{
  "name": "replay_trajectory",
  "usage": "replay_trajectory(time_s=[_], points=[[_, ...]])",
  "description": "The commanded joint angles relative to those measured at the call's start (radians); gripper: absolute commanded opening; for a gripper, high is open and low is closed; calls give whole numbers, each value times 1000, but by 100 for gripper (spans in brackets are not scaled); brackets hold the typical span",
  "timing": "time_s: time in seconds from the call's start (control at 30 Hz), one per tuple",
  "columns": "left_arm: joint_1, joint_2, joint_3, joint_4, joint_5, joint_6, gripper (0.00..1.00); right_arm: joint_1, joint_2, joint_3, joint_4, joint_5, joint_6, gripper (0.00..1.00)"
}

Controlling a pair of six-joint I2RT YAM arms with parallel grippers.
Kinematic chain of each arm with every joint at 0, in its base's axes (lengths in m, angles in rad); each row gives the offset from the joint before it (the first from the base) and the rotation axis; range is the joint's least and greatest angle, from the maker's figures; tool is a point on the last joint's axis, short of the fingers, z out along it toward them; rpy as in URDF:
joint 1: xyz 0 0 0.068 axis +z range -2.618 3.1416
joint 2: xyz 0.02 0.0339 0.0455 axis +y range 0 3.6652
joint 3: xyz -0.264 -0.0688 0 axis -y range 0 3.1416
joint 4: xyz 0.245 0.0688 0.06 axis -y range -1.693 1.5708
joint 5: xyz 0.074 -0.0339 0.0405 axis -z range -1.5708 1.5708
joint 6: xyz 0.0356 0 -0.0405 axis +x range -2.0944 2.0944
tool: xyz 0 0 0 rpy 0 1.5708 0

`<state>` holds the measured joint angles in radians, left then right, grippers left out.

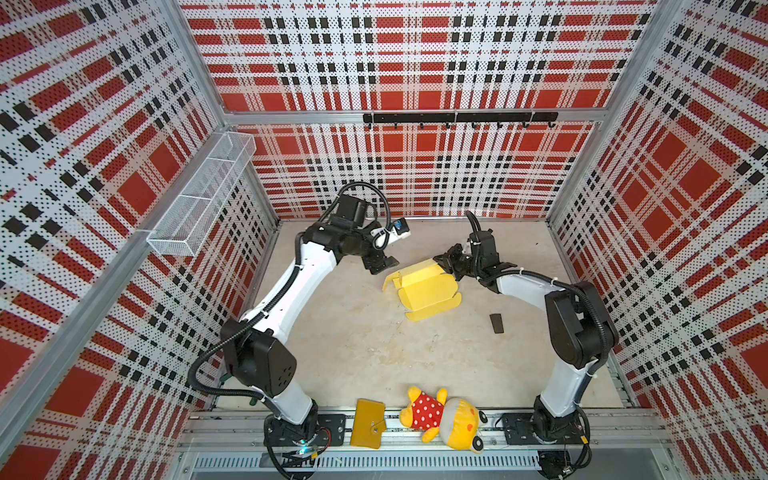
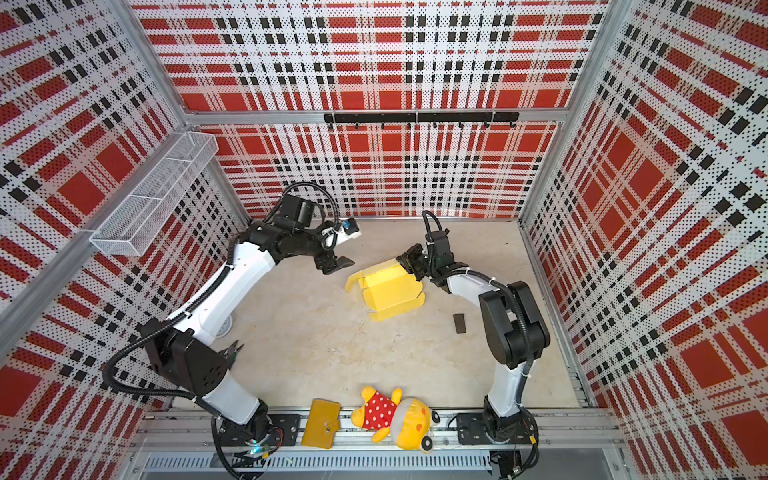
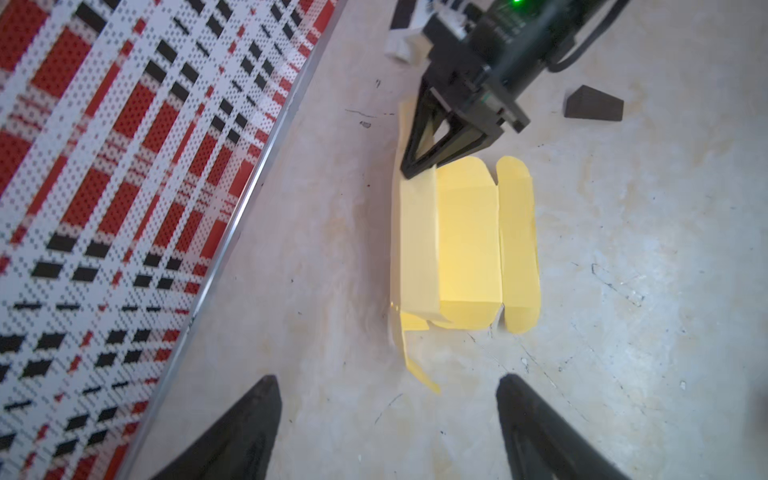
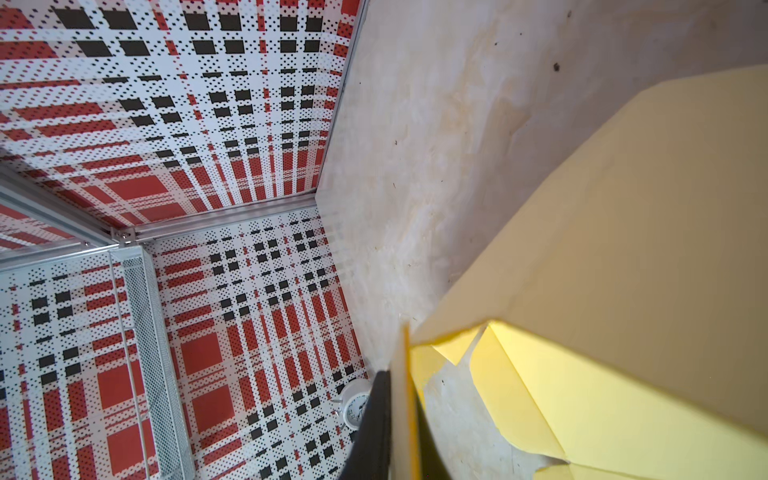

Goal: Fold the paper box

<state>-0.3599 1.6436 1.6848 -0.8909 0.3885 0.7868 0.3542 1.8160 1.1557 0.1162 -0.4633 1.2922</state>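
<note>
— Plaid walls, red, black and white, around a pale scuffed floor (image 1: 353,353). And the paper box (image 1: 424,286)?
— Mid-floor, toward the far right. Half folded: one long panel raised along the far side, rounded end flaps lying loose, one thin flap curling out to the left.
— And the right gripper (image 1: 441,262)?
— Pressed together on the far right end of that raised panel, thin card pinched tight in between.
— And the left gripper (image 1: 382,266)?
— Spread wide, hanging just off the far left corner of the box, near the curling flap. Nothing gripped.
— Anything else about?
— Small dark block (image 1: 496,323) on the floor to the right of the box, well apart from it. Along the near rail, a mustard wallet (image 1: 368,423) just beside a yellow plush toy (image 1: 440,415) in a red dotted shirt. White wire basket (image 1: 199,195) on the left wall, black hook rail (image 1: 457,117) on the far wall.
</note>
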Motion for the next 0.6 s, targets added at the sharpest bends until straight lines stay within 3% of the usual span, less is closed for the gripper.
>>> replay_trajectory(time_s=[0.0,0.1,0.2,0.37,0.57], points=[[10,-8,-46,-66,72,-91,85,-12,-91,-21,-73,-62,-74,7],[-3,-5,-60,-50,123,-170,85,-20,-144,-22,-161,-79,-126,7],[2,22,-74,16,204,-355,84,-29,-175,-15,-217,-83,-155,7],[4,130,-83,98,279,-648,84,-32,-130,-11,-166,-116,-155,6],[3,271,-52,110,328,-755,84,-35,-76,-38,-53,-138,-197,5]])
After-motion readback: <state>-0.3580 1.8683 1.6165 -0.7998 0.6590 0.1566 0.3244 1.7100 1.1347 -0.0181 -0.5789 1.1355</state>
